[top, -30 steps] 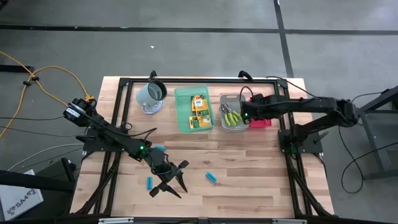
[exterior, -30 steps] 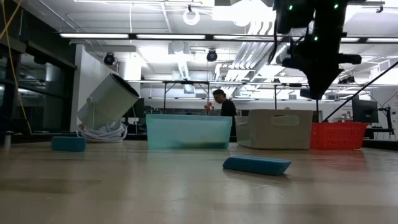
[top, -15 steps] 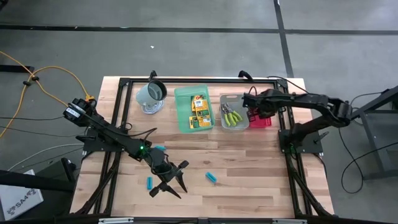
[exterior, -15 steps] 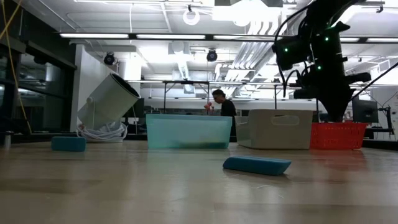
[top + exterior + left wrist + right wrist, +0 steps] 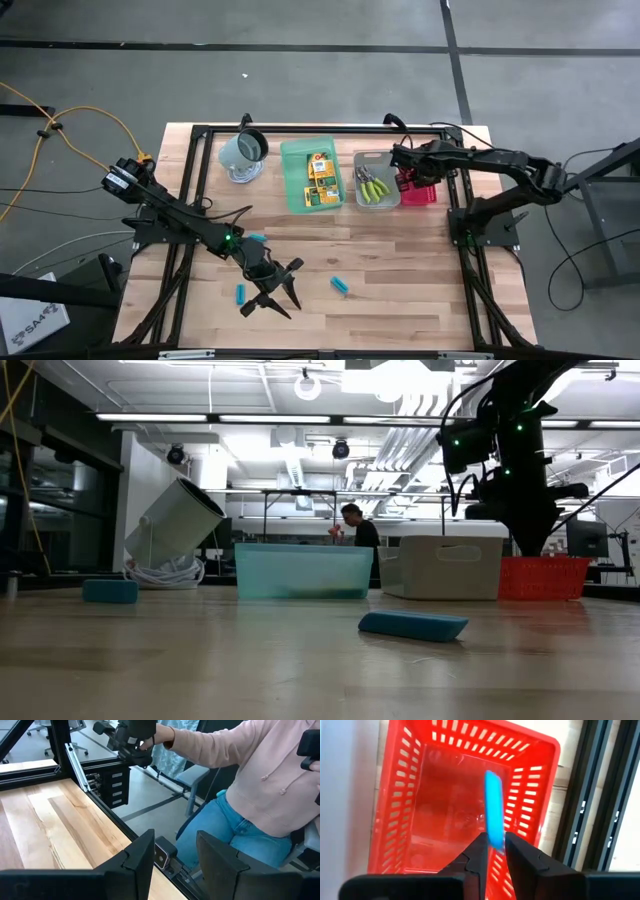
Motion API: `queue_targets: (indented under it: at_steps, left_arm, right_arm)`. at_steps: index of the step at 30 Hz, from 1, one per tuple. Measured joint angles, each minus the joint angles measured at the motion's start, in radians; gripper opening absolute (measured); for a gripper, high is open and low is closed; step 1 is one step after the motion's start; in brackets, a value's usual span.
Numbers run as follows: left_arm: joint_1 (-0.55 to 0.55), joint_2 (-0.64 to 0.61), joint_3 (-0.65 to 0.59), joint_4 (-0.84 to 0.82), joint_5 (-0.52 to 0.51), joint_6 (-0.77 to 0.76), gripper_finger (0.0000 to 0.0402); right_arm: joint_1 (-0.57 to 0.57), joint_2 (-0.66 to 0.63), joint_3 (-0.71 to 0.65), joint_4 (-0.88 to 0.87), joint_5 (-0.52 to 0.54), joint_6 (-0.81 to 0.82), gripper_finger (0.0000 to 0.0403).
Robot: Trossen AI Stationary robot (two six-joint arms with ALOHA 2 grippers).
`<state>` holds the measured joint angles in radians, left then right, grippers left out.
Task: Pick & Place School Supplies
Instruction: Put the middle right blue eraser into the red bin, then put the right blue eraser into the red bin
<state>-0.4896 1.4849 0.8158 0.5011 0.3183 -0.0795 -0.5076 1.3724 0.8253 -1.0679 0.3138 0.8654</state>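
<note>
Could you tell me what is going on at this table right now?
The robot is sorting school supplies into trays. The right pincer hangs over the red tray with a cyan-blue piece between its fingers, apparently about to drop it in. The left pincer waits, open and empty, over the table's near side, beside three more blue pieces lying loose on the wood. The yellow boxes are in the green tray and the plier-like tools in the grey tray.

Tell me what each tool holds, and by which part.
Right tool pinches a blue piece by its near end, over the red basket. Left tool holds nothing.
</note>
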Motion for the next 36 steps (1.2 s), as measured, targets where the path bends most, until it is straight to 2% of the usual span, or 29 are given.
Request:
queue_targets:
  at_steps: [11, 18, 28, 32, 36]
  left_arm:
    - [-0.020, 0.000, 0.000, 0.000, 0.000, 0.000, 0.0142]
    - [-0.025, 0.000, 0.000, 0.000, -0.002, -0.001, 0.0142]
    - [-0.023, 0.000, 0.000, -0.021, -0.023, -0.003, 0.0142]
    - [-0.023, 0.000, 0.000, -0.074, -0.024, -0.004, 0.0142]
    - [-0.023, 0.000, 0.000, -0.097, -0.037, -0.004, 0.0142]
  right_arm:
    - [0.000, 0.000, 0.000, 0.008, -0.006, -0.007, 0.0061]
    - [0.005, -0.012, 0.000, 0.094, -0.021, -0.085, 0.0061]
    - [0.023, -0.128, 0.043, 0.146, -0.244, -0.141, 0.0061]
    - [0.079, -0.198, 0.045, 0.222, -0.340, -0.155, 0.0061]
    - [0.176, -0.246, 0.045, 0.328, -0.385, -0.136, 0.0061]
